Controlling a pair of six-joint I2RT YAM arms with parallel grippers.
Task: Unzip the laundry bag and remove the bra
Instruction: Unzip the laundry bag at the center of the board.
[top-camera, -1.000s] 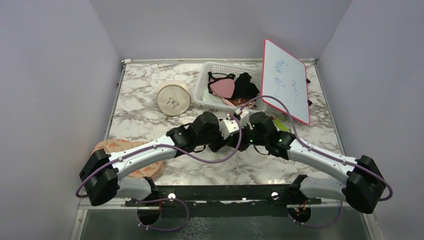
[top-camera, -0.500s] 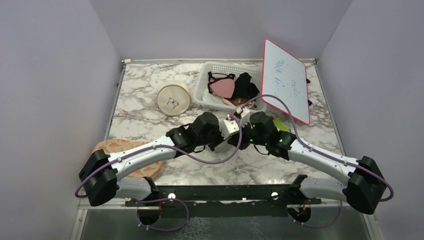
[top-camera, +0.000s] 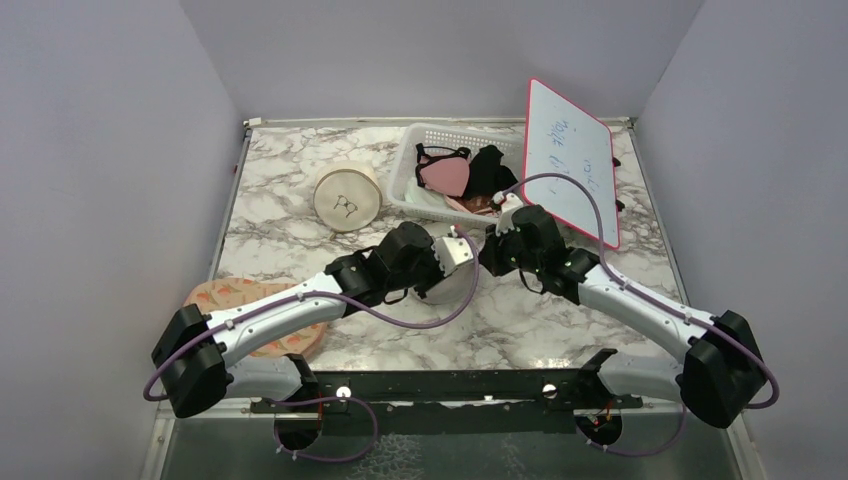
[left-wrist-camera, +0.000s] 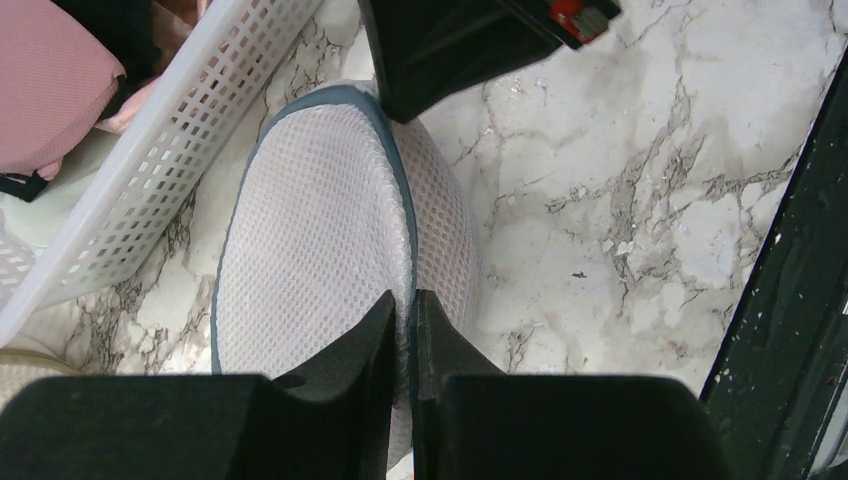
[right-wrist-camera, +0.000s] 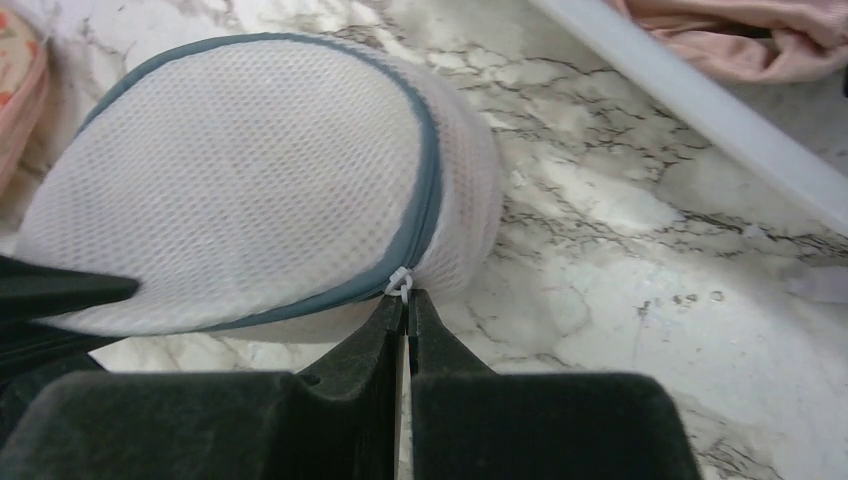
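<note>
From above, the left arm (top-camera: 290, 305) and right arm (top-camera: 625, 300) meet mid-table over the laundry bag (top-camera: 452, 288). The bag shows only as a pale curve under the left wrist (the fingertips themselves are hidden here).

In the left wrist view, the left gripper (left-wrist-camera: 402, 312) is clenched on the bag's near rim, with mesh squeezed between the jaws. The flat top, edged by its grey-blue zip ring (left-wrist-camera: 400, 190), spreads ahead and to the left of the fingers, its far side just beside the white basket (left-wrist-camera: 150, 150). The right gripper (left-wrist-camera: 400, 100) meets the bag's far edge, straight ahead.

In the right wrist view, the right gripper (right-wrist-camera: 405, 305) is pinched tight on the white zip pull (right-wrist-camera: 399, 283) at the bag's rim. The drum-shaped body lies ahead and to the left on the marble table (right-wrist-camera: 620, 250).
</note>
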